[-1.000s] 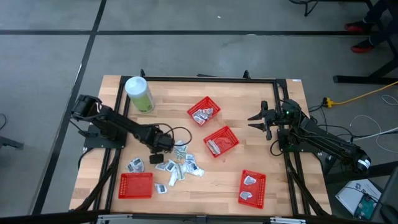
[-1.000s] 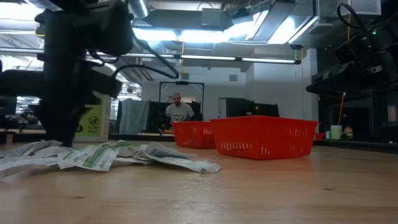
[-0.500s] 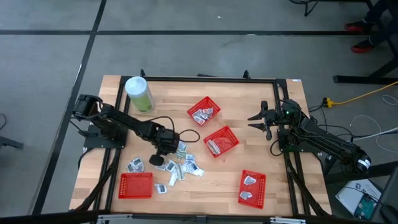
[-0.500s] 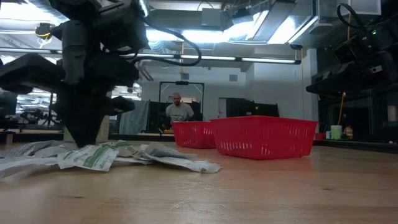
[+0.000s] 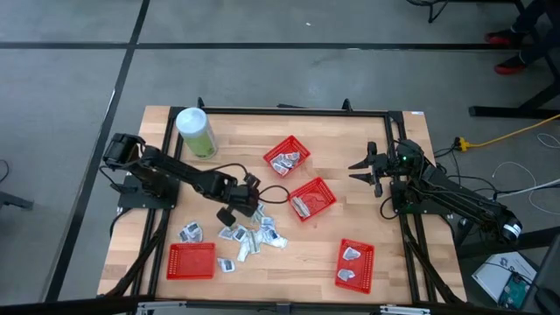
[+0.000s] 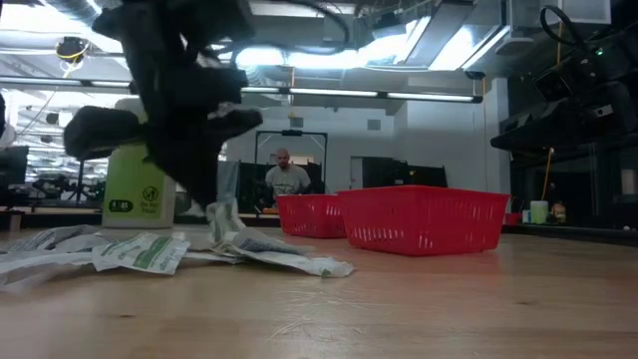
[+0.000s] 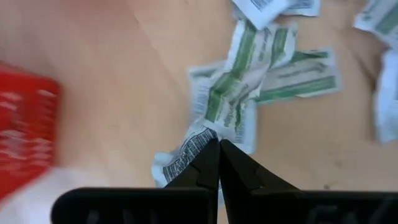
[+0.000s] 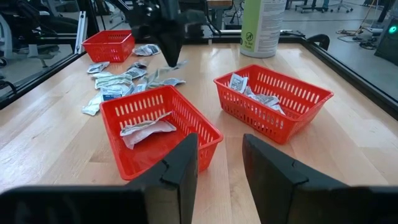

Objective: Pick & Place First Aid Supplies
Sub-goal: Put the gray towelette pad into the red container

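Pale wood plank table [image 5: 367, 131] inside a black frame, grey floor all round. From table height I see a lit workshop beyond, with a person [image 6: 287, 178] seated far back, too small to make out.

Left gripper [image 5: 248, 199] sits mid-table at the upper edge of the scatter of small flat white packets with green stripes [image 5: 249, 236]. Its fingers [image 7: 205, 167] are pressed together, pinching the corner of one white packet with black print [image 7: 186, 152]; how far that packet is clear of the wood I cannot tell. At table height this gripper is a dark blur.

Right gripper [image 5: 363, 166] waits near the table's right edge, fingers [image 8: 180, 168] apart, nothing between them.

Four red mesh baskets: two at centre [image 5: 288, 156] [image 5: 311, 198], each with packets inside; one front right [image 5: 355, 264] with two packets; one front left [image 5: 191, 260], contents unclear. Tall pale-green canister with white lid [image 5: 196, 132] stands back left.

Bare wood lies between the centre baskets and the right arm, and along the front edge between the two front baskets.
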Tool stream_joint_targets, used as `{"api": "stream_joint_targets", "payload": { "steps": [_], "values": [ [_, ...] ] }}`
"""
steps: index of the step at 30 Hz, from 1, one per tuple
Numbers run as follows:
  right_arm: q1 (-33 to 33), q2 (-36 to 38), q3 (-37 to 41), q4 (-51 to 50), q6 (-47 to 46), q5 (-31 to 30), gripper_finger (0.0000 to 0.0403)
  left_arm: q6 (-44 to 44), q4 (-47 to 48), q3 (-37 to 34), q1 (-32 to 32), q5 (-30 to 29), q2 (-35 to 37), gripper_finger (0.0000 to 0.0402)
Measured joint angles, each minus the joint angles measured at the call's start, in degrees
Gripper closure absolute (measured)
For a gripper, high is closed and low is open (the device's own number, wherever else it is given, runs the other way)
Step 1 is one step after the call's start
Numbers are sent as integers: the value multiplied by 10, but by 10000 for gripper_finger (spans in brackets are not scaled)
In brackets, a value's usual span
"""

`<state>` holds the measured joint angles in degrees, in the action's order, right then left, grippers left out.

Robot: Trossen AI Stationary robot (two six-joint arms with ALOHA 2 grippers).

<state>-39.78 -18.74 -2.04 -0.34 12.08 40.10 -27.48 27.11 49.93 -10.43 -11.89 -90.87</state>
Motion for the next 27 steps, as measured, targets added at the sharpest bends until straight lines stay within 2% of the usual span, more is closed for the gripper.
{"api": "stream_joint_targets", "payload": {
  "steps": [7,13,15,17,21,27],
  "values": [
    [0,0,0,0,0,0,276,-108,-23,27,-12,-66,1,400],
    [0,0,0,0,0,0,276,-177,-51,50,-20,-167,1,400],
    [0,0,0,0,0,0,276,-187,-56,61,-22,-174,1,400],
    [0,0,0,0,0,0,276,-188,-66,72,-22,-136,2,400],
    [0,0,0,0,0,0,276,-197,-104,78,-24,-17,2,400],
    [0,0,0,0,0,0,276,-195,-156,78,-36,107,1,400]
  ]
}}
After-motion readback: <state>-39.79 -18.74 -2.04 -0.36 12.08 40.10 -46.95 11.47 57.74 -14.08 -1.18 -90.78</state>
